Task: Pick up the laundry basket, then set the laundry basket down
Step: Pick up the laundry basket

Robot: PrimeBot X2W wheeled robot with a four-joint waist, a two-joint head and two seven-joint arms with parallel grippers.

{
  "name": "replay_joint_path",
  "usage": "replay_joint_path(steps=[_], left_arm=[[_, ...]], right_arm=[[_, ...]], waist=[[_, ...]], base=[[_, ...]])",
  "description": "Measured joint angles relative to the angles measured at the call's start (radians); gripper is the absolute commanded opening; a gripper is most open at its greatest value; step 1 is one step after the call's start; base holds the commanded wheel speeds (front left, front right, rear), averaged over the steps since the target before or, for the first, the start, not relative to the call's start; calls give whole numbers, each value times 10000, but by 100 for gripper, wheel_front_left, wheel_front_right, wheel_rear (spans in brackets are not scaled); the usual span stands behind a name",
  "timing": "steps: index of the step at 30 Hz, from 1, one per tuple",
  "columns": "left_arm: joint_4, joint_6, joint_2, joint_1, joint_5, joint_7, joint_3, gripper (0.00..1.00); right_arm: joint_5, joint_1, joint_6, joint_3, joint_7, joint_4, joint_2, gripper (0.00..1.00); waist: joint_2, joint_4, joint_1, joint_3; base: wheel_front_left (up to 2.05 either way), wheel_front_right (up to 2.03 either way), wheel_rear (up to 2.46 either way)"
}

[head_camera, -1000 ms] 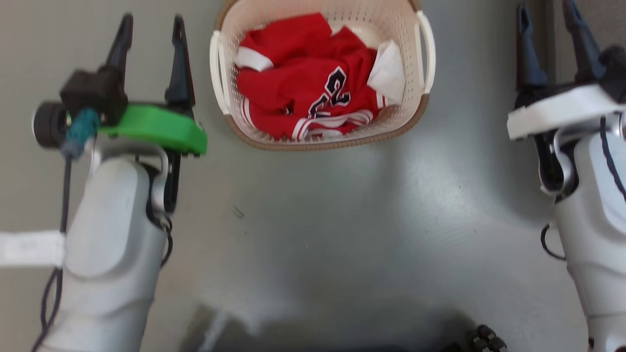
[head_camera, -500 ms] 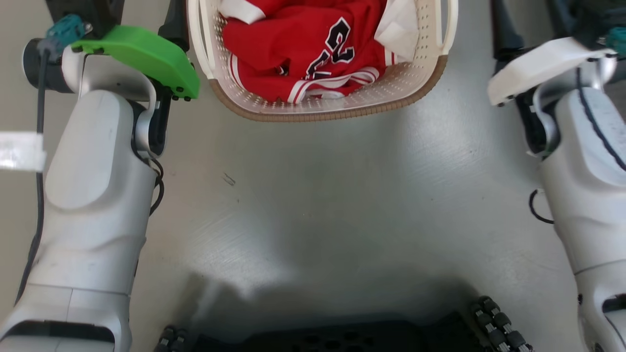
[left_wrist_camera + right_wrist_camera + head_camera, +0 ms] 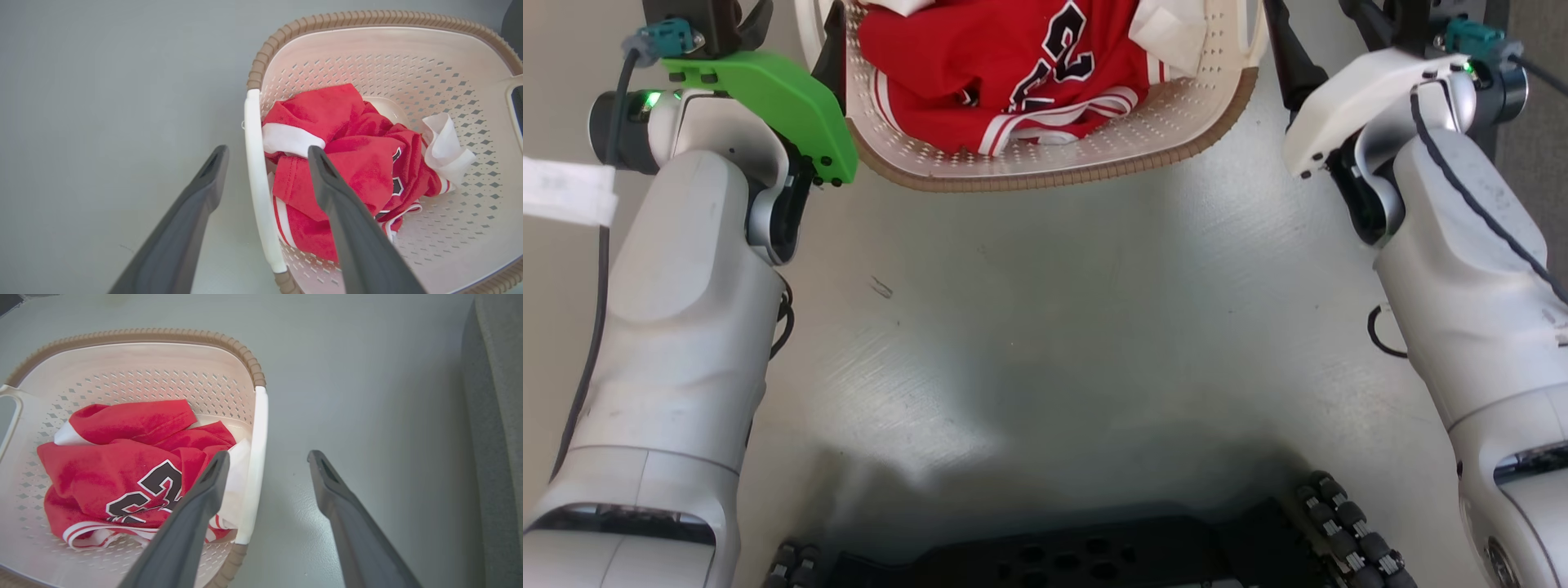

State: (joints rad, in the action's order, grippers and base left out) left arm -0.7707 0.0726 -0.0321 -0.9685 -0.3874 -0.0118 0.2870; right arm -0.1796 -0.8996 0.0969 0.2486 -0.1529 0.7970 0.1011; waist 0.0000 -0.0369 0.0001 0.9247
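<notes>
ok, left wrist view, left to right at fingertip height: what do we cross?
Grey floor → outer finger → laundry basket's near handle → inner finger → white cloth → far handle. Red jersey left out: it overlaps the inner finger.
</notes>
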Motion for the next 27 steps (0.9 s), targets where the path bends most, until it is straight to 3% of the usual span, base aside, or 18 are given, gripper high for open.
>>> replay_joint_path(steps=[20,21,22,27], left_arm=[[-1521,198,59,-1295,-140,-104,31,100],[-1595,198,59,-1324,-142,-46,29,19],[-1636,203,59,-1358,-151,-33,19,0],[-1883,284,245,-1620,-232,84,48,0]], right_arm=[[-140,-1450,171,203,-44,1379,-98,100],[-140,-1473,171,213,-69,1446,-98,0],[-142,-1495,173,234,-79,1534,-100,0],[-270,-1692,265,278,-150,1785,-364,0]], waist=[[0,-105,0,1020],[0,-98,0,1035],[0,-92,-1,1047],[0,-77,-2,1101]], base=[[0,0,0],[0,0,0],[0,0,0],[0,0,0]])
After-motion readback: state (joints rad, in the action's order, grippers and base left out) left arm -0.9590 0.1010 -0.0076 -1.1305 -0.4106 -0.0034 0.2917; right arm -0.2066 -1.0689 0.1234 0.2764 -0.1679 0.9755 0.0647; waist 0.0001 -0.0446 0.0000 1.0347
